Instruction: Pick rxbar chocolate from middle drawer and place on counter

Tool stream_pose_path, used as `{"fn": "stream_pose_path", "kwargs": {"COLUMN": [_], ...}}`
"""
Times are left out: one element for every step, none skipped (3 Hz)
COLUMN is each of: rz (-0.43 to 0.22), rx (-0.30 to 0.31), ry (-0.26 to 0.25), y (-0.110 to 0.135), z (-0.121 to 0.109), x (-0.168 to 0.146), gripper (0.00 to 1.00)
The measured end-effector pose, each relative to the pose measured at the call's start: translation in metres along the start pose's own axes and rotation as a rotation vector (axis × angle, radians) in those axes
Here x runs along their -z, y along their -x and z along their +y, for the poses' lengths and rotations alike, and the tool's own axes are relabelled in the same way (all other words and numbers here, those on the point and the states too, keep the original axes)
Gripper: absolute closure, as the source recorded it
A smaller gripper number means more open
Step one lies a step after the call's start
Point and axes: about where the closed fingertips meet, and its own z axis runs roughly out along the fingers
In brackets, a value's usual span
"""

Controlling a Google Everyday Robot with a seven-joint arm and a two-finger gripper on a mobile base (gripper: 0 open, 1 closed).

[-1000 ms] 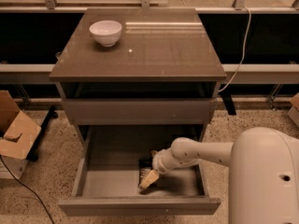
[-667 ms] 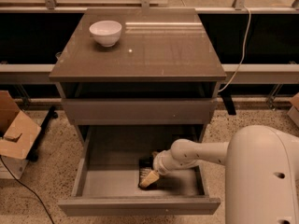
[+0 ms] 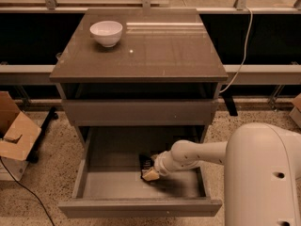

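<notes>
Camera view gives us the drawer (image 3: 108, 185) pulled open, with the bar (image 3: 146, 162) lying on its floor, right of the middle. Our gripper (image 3: 151, 174) is down inside the drawer at the bar's near end, seemingly touching it; we cannot tell whether it has closed on the bar or not. Above the drawer, the worktop (image 3: 160, 55) carries a white bowl (image 3: 106, 33) toward its back left corner.

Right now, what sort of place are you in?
Likely a lab or office mock-up: freestanding cabinet on speckled floor, cardboard box, loose cable. Gripper is down in the middle drawer by the rxbar.
</notes>
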Motion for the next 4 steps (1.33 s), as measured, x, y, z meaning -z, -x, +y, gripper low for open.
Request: {"fn": "stream_pose_path", "kwargs": {"rz": [0.0,0.0,-0.092,-0.177], "rx": [0.0,0.0,-0.005,0.007], "ry": [0.0,0.0,-0.024,-0.016], "y": [0.002,0.003,0.023,0.04], "z": [0.0,0.0,0.001,0.007], "x": [0.003,0.004,0.029,0.055], "gripper": [0.96,1.0,1.0,1.0]}}
